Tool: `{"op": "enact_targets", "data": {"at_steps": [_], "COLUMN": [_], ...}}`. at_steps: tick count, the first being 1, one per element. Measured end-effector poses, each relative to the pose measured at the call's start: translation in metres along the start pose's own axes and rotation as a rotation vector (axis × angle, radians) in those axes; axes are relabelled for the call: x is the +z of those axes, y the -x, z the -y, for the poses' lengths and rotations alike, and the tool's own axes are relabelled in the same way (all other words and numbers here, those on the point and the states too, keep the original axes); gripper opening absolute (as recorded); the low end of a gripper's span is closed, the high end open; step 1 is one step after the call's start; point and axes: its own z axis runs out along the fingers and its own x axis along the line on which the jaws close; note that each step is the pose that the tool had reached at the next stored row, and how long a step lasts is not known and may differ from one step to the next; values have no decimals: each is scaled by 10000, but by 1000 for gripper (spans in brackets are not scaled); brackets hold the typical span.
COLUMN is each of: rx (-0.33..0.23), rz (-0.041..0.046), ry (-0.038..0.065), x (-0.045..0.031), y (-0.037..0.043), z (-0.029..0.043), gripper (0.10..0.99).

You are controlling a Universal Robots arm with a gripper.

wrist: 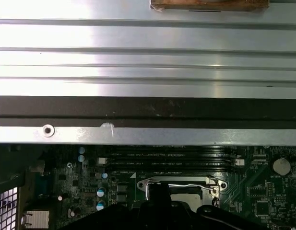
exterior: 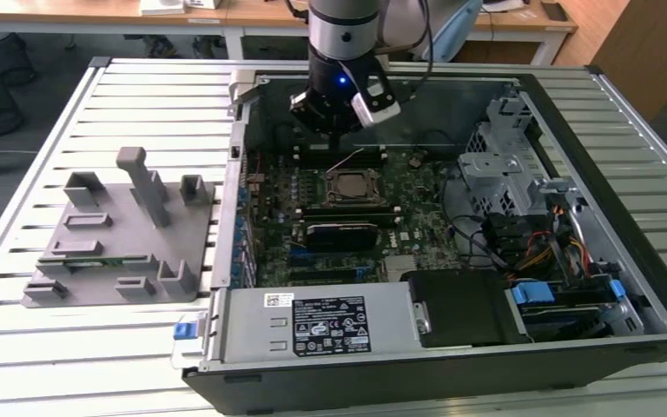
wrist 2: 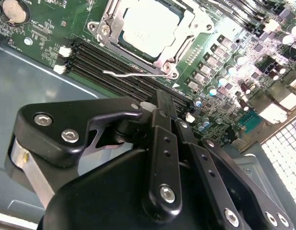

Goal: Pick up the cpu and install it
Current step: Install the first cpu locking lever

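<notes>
Slatted metal table under everything, with the open computer case filling the centre and right of the exterior view and a grey fixture block lying at left. I have the gripper hanging inside the case near the top centre of that frame, above the motherboard. Its black fingers look pressed together in the second wrist view, nothing between them. The cpu sits flat inside the socket frame at the top centre of that view, silver top showing; the socket's wire lever stands loose just beside it, not latched down. My reading: chip is already placed, seating or locking step is in hand. Any further move calls for care around the raised lever and the memory slots right next to the socket.
</notes>
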Motion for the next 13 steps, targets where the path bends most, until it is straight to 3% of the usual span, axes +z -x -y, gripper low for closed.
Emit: {"op": "enact_targets", "data": {"at_steps": [3, 9, 13], "rx": [2, -59, -238], "rz": [-1, -10, -29], "ry": [153, 156, 158], "x": [10, 47, 85], "y": [20, 155, 176], "z": [41, 45, 41], "gripper": [106, 106, 106]}}
